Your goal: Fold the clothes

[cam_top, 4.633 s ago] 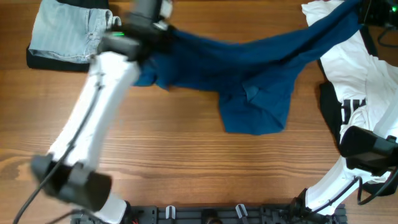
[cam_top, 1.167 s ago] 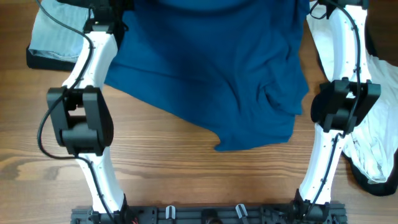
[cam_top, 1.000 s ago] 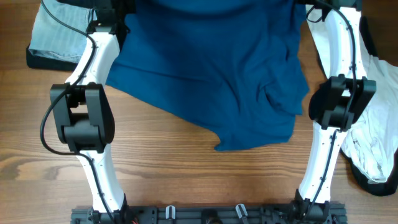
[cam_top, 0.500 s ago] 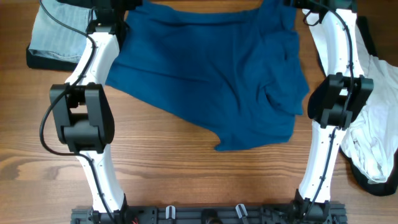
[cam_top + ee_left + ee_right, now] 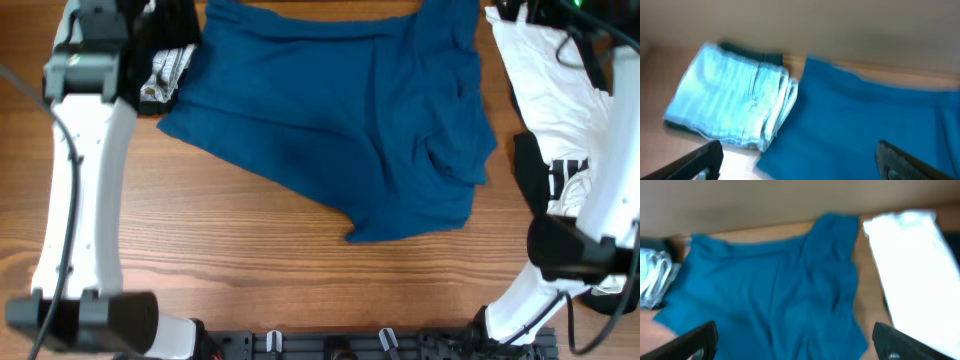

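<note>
Lying spread flat on the table (image 5: 250, 290), the dark-blue shirt (image 5: 340, 120) bunches at its near right corner. I judge those wrinkles should be smoothed before any fold, and matching edges pinched evenly. Farther back, the left gripper (image 5: 800, 167) and right gripper (image 5: 795, 345) hover with jaws wide, holding nothing, beside the folded denim (image 5: 735, 110) and the white garment (image 5: 910, 280).

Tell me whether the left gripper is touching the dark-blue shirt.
Apart. Left wrist view: the left gripper hangs open, high above the shirt, nothing between its jaws.
</note>
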### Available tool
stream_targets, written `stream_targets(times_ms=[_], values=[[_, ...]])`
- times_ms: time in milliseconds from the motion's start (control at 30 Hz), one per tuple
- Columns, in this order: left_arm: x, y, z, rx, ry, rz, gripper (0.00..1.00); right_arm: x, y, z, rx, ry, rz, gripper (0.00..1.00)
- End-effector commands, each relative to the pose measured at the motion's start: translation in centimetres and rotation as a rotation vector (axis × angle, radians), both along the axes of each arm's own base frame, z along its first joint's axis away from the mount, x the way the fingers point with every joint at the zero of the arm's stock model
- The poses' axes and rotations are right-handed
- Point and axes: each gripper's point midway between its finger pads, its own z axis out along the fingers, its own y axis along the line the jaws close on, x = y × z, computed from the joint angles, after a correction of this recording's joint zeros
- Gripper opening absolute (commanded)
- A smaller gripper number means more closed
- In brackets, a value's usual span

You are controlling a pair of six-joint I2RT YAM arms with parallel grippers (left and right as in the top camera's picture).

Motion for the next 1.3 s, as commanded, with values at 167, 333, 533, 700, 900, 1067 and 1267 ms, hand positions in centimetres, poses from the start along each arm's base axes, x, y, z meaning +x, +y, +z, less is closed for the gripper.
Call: stream_targets(times_ms=[167,333,533,700,900,1067,1267], values=[[-4.6,3.6,-11.4,-0.166,0.396,0.3,0.95,-2.0,1.3,-6.4,0.083,0.28,-0.011,0.99],[-4.4,5.9,-16.3,-0.271,0.421,0.497,0.91,-0.9,2.4,-10.4,0.097,0.337,-0.008,0.99],[-2.3,6.4,-21.2,-0.288,0.401,0.519,0.84,0.0,4.6,-15.8,0.103,0.394,0.02,0.99],[-1.6,6.4,-25.3,-0.279,0.461,0.526,0.77,-0.1,6.9,-17.7,0.101,0.417,0.056,0.98],[-1.7,6.4,-29.7,-0.266,0.541,0.537,0.76,-0.2,8.5,-17.7,0.092,0.411,0.094,0.97],[-0.9,6.5,-31.3,-0.267,0.536,0.536,0.76,-0.3,9.0,-17.6,0.09,0.412,0.104,0.97],[-0.7,6.6,-32.0,-0.267,0.534,0.536,0.64,-0.5,9.1,-17.7,0.089,0.421,0.107,0.96]])
